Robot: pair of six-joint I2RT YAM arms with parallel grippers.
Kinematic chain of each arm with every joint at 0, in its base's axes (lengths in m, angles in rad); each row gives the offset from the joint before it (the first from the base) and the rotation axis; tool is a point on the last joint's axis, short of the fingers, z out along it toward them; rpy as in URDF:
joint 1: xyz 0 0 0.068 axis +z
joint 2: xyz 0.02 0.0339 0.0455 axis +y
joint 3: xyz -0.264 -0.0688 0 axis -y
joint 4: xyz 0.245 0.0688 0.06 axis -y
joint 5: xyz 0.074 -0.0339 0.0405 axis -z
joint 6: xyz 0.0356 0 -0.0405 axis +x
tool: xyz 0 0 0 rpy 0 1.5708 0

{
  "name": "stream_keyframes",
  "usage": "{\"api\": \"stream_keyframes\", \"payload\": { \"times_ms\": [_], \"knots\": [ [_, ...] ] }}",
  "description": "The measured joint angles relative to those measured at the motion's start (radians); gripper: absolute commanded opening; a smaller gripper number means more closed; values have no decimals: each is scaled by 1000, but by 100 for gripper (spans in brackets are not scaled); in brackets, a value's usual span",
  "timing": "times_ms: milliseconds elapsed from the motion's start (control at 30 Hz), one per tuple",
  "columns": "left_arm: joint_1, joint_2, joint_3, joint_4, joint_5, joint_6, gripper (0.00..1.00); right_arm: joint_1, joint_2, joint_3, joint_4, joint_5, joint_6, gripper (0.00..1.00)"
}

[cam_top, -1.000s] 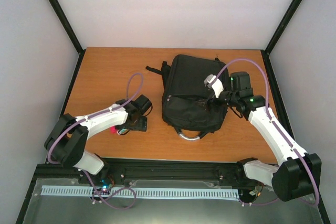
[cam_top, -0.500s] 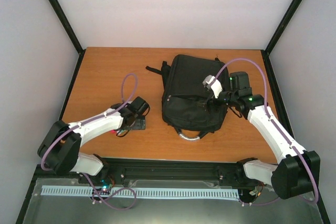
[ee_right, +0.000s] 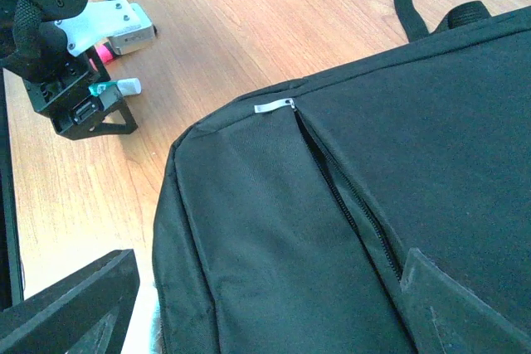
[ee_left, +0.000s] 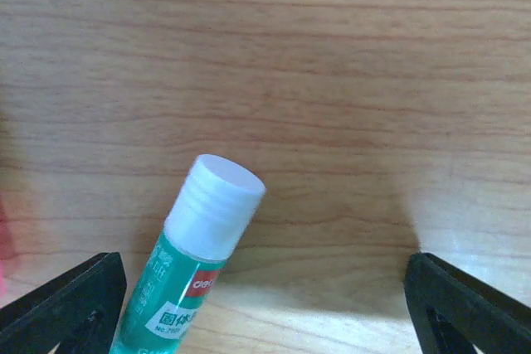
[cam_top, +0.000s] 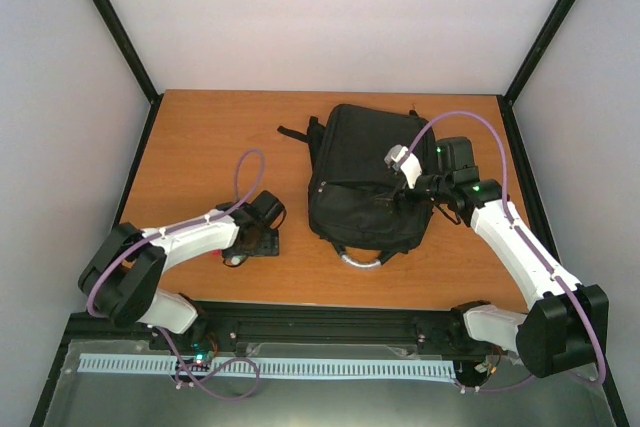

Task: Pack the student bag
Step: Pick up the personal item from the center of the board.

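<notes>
**Item 1. Left pincer** [ee_left: 265,304]: low over the desk [cam_top: 210,137] at its near-left part, jaws spread wide, holding nothing.

**Item 2. Glue stick** [ee_left: 195,263]: green barrel with a white cap, lying on the desk. It sits inside the left pincer's gap but close to 1 finger, and slanted. A pink object [ee_right: 104,53] lies just beside it; what it is cannot be told.

**Handling note:** the step in hand looks like the pick-up of this stick.
- Shift sideways until the barrel sits mid-gap.
- Turn the wrist so the fingers cross the barrel squarely.
- Close on the green body, since the cap may slip off. A round tube is likely to roll if only 1 finger meets it.

**Item 3. Student bag** [cam_top: 365,177]: black, flat on the desk right of centre, with its grey handle [cam_top: 362,260] toward the arms and its straps [cam_top: 300,134] at the far end.

**Item 4. Right pincer** [ee_right: 265,312]: over the bag's near-right part, jaws spread, gripping nothing.

**Item 5. Zip pull** [ee_right: 275,106]: silver, at the end of a zip that looks open along its visible run. It probably needs no opening before anything can go in.
</notes>
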Motion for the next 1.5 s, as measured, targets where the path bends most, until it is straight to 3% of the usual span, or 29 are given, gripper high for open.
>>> {"api": "stream_keyframes", "payload": {
  "times_ms": [300, 600, 1167, 1300, 1500],
  "knots": [
    [-3, -82, -58, 16, 116, -6, 79, 0, 0, 0, -5, -17, -11, 88],
    [-7, -131, -74, 9, 127, -29, 59, 0, 13, 0, -7, -18, -17, 89],
    [-62, -60, -58, -8, 93, -28, 11, 0, 13, 0, -9, -18, -24, 89],
    [-81, -33, -35, -19, 75, -26, 4, 0, 13, 0, -14, -17, -25, 90],
    [-148, -31, 29, -101, 56, -25, 3, 0, 13, 0, -14, -10, -24, 90]
  ]
}}
